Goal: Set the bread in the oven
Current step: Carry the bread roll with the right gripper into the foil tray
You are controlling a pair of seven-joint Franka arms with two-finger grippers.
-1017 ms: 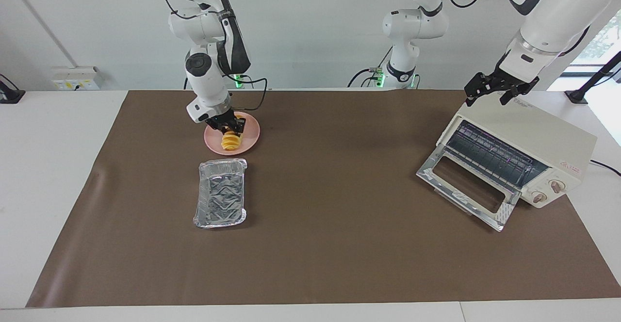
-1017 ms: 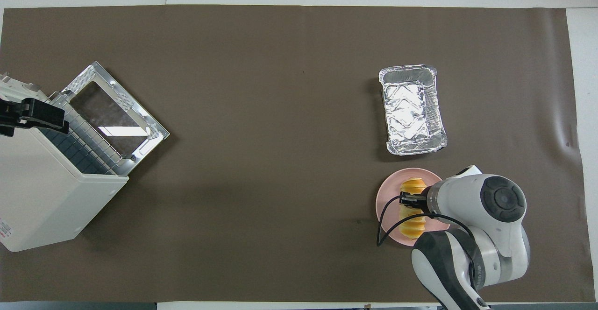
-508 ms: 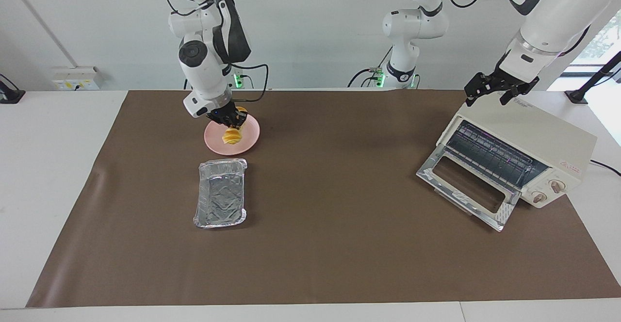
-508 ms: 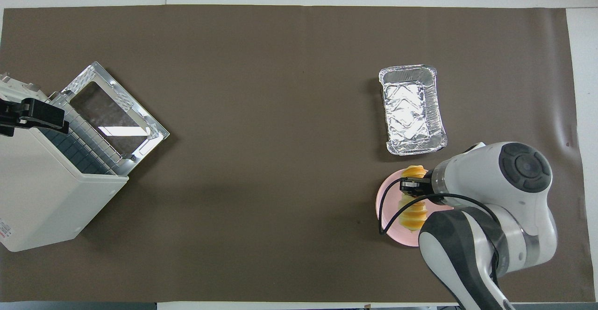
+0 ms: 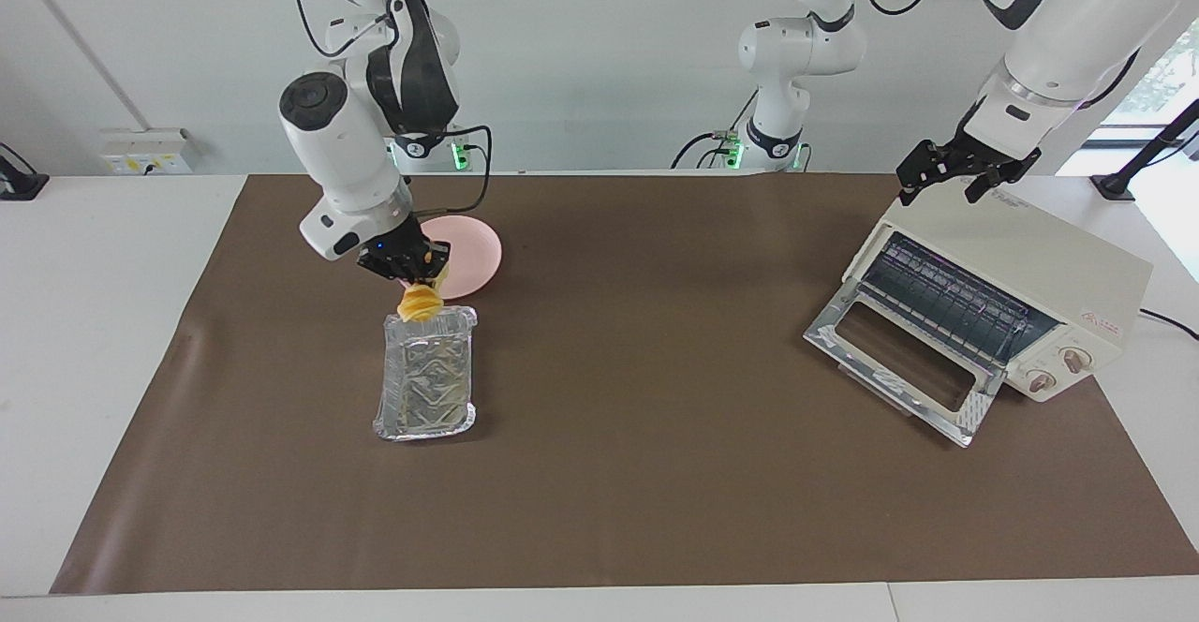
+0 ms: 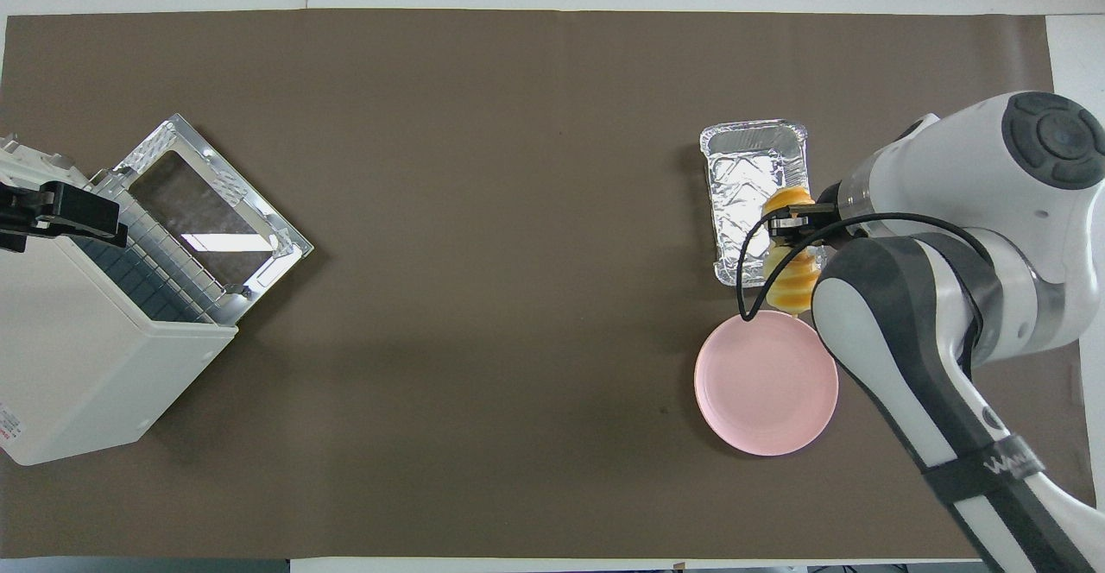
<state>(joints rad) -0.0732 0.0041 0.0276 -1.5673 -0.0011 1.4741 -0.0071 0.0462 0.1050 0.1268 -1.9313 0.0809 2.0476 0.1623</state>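
Right pincer (image 5: 412,275) pinching bread (image 5: 419,304) over foil tray (image 5: 426,388), brown mat (image 5: 637,472); left pincer (image 5: 965,172) seemingly spread above oven (image 5: 1021,285).

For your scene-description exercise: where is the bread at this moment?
The bread hangs in the right gripper, lifted off the pink plate, over the foil tray's end nearest the robots, toward the right arm's end of the table.
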